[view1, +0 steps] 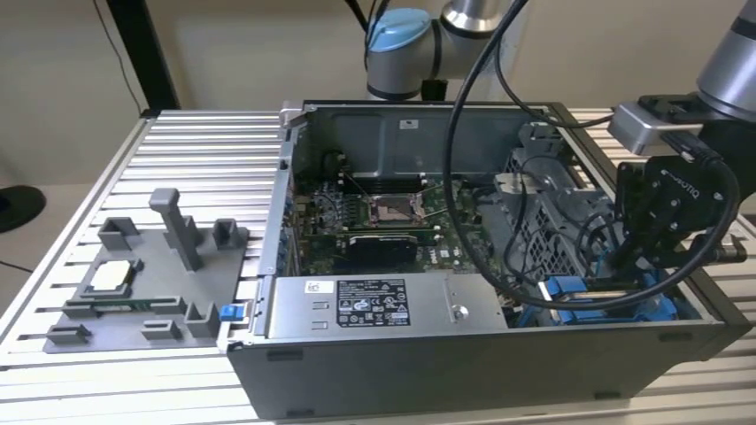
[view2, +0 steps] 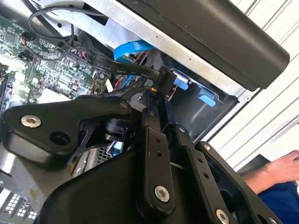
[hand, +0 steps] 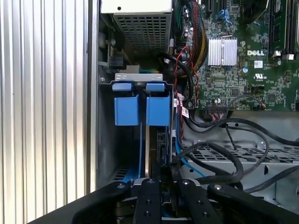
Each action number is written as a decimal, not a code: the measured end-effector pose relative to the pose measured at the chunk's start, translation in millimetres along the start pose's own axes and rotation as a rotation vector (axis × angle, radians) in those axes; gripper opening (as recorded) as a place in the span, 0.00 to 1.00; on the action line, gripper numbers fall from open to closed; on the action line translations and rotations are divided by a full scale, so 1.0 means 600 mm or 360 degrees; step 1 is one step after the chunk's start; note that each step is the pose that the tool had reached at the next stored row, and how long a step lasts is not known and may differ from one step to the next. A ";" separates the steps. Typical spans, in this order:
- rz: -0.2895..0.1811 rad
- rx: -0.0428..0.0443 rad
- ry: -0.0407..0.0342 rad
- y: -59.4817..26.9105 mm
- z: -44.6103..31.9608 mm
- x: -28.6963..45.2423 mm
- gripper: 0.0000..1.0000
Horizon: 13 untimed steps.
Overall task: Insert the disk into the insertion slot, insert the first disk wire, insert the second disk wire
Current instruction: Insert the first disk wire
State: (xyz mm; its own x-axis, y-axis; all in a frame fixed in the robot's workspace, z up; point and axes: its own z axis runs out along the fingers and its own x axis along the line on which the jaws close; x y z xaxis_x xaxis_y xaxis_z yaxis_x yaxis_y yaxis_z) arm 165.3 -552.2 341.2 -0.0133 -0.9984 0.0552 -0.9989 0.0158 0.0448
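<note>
Gripper (view2: 156, 92) pinching black disk wire (view2: 119, 70) connector, over blue-tabbed insertion slot (hand: 138, 77), loose cables (hand: 261, 129) crowding beside

White printed sticker (view1: 370, 304) on the grey power-supply box (view1: 431, 297) at lower centre of the exterior view, white lettering along the flat black cable (view2: 122, 70) in the second wrist view, white logo and tiny markings on the green circuit board (hand: 261, 70) in the first wrist view, none read out.
</note>
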 end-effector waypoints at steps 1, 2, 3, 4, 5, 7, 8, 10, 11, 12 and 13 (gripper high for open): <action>0.0000 0.0002 0.0000 0.000 0.000 0.000 0.00; 0.0000 0.0003 0.0000 0.000 0.001 0.000 0.00; 0.0000 0.0004 0.0000 0.000 0.001 0.000 0.00; 0.0000 0.0004 0.0000 0.000 0.002 0.000 0.00; 0.0000 0.0005 0.0000 0.000 0.003 0.000 0.00; 0.0000 0.0005 -0.0001 0.000 0.006 0.000 0.00; 0.0000 0.0006 0.0000 0.000 0.008 -0.001 0.00; 0.0001 0.0007 0.0003 0.000 0.012 -0.001 0.00; 0.0001 0.0008 0.0003 0.000 0.015 -0.001 0.00; 0.0001 0.0009 0.0002 0.000 0.018 -0.001 0.00; 0.0000 0.0009 0.0000 0.000 0.020 -0.002 0.00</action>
State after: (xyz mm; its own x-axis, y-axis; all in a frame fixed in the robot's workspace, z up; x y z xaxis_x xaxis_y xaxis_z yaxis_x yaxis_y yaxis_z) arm 164.9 -552.0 328.9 -0.0135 -0.9984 0.0554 -0.9991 0.0157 0.0391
